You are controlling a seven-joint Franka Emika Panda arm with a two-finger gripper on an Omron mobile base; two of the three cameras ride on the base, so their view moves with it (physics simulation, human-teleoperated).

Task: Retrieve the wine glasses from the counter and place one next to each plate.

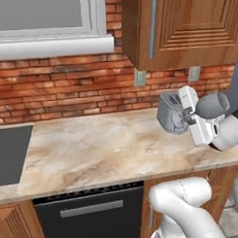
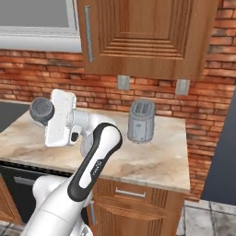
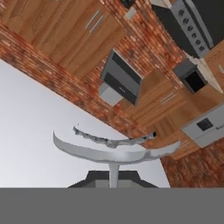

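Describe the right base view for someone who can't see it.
A white robot arm bends over a beige counter, its hand turned left. A grey toaster stands by the brick wall, under a wooden cabinet.

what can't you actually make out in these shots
- Hand view: whether the end effector clamps the wine glass stem; its fingertips are cut off at the bottom edge.
- Left base view: the toaster's right side, behind the robot's wrist.
- Right base view: the counter's left part, behind the arm.
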